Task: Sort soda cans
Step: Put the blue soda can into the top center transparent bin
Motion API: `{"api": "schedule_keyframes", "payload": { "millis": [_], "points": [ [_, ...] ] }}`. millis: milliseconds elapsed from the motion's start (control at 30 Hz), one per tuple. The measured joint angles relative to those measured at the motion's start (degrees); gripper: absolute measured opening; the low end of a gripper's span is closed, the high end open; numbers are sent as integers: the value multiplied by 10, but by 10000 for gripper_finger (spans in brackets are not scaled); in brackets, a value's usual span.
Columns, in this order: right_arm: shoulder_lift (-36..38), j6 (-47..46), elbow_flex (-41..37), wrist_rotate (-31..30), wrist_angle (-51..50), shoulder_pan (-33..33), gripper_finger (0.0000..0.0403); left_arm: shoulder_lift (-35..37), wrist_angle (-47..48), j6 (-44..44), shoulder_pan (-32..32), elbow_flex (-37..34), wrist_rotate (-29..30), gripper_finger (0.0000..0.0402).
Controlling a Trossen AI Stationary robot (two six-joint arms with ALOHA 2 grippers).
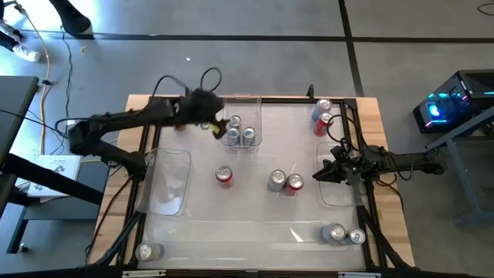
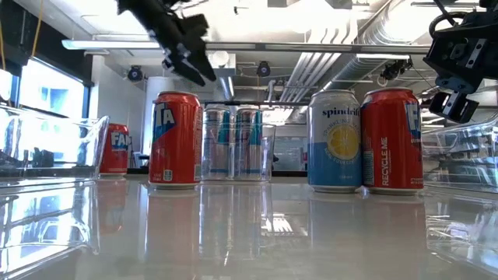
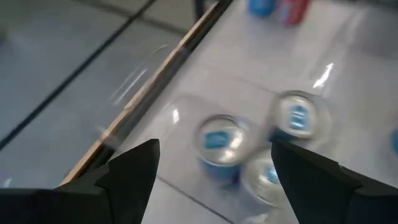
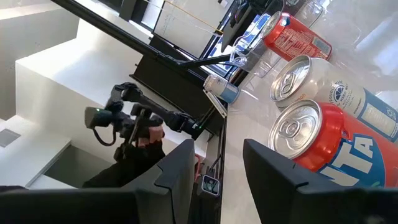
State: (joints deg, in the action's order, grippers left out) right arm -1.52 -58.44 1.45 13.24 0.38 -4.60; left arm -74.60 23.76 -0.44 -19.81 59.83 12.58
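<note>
The left end effector [image 1: 219,126] hovers above the clear plastic bin [image 1: 241,99] at the far middle of the surface [image 1: 247,224]. Its fingers [image 3: 134,171] are spread wide and hold nothing. Directly below them, three silver cans with blue tabs [image 1: 238,131] stand upright inside the bin, close together.

The right end effector [image 1: 318,176] waits over the right-hand clear bin [image 1: 337,197], its fingers partly closed around nothing; the red Fanta can [image 4: 323,146] and the white-and-blue can [image 4: 333,87] lie ahead of it, not gripped.

Remaining cans on the open surface:
- A red can [image 1: 224,177] stands alone near the centre.
- A silver-topped Spindrift can [image 1: 277,181] and a red can [image 1: 294,184] stand touching, right of centre.
- Two cans [image 1: 323,114] stand at the far right corner.
- Two cans [image 1: 344,235] stand at the near right corner.
- One can [image 1: 144,251] stands at the near left corner.
- The left-hand clear bin [image 1: 168,179] appears to hold none.

Judged step: the left arm is over the bin of silver cans with nothing in its fingers, so a deposit there looks complete. To proceed well:
1. Lift straight up before traversing, so the fingers do not tip the three standing cans.
2. Keep the fingers wide while leaving the bin wall.
3. Approach the next can from above, centred on its top, and close evenly on the body.
4. Take the touching pair one at a time; entering between them risks knocking one over.
</note>
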Motion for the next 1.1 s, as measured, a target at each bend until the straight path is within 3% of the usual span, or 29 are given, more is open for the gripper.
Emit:
{"api": "schedule_keyframes", "payload": {
  "millis": [167,300,533,767,833,933,1100],
  "points": [
    [0,0,0,0,0,0,132,103,-109,-18,77,-133,0,296],
    [0,27,0,-24,33,3,132,169,-145,-50,156,-190,33,296],
    [0,29,0,-35,84,9,132,220,-160,-66,270,-208,134,296],
    [0,34,0,-35,65,9,132,211,-172,-59,331,-208,183,295],
    [0,84,0,-46,56,9,132,209,-173,-59,341,-208,192,295],
    [0,136,0,-111,57,8,132,208,-173,-60,355,-208,205,295],
    [0,145,0,-364,109,9,132,208,-174,-64,368,-208,232,295]
  ]
}}
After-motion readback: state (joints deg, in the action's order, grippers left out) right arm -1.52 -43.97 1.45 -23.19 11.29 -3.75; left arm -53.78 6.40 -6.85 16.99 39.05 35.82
